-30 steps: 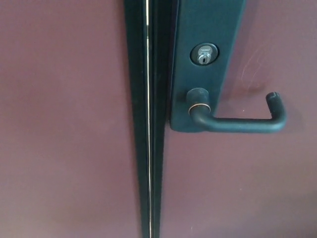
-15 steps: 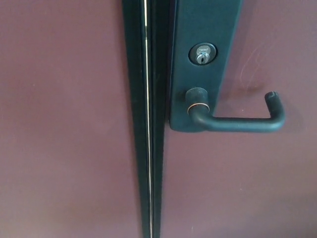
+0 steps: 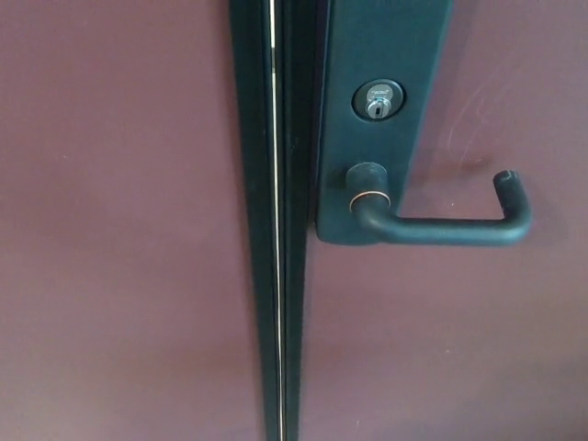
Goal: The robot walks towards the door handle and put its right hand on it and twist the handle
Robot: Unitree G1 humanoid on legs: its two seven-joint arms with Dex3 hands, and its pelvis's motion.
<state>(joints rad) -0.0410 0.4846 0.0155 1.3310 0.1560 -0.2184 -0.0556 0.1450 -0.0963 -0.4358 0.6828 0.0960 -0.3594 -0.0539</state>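
Note:
A dark lever door handle (image 3: 441, 230) runs level to the right from its round hub (image 3: 367, 184), and its tip bends up toward the door at the right end. It is mounted on a dark backplate (image 3: 381, 55) on a maroon door (image 3: 459, 349). A silver key cylinder (image 3: 378, 99) sits above the hub. Neither of my hands shows in the head view.
A dark vertical seam (image 3: 276, 220) with a thin bright line separates this door from a second maroon leaf (image 3: 119, 230) on the left. The doors fill the whole picture.
Only a slight shift of the whole picture, so the camera moved a little. The handle stays level.

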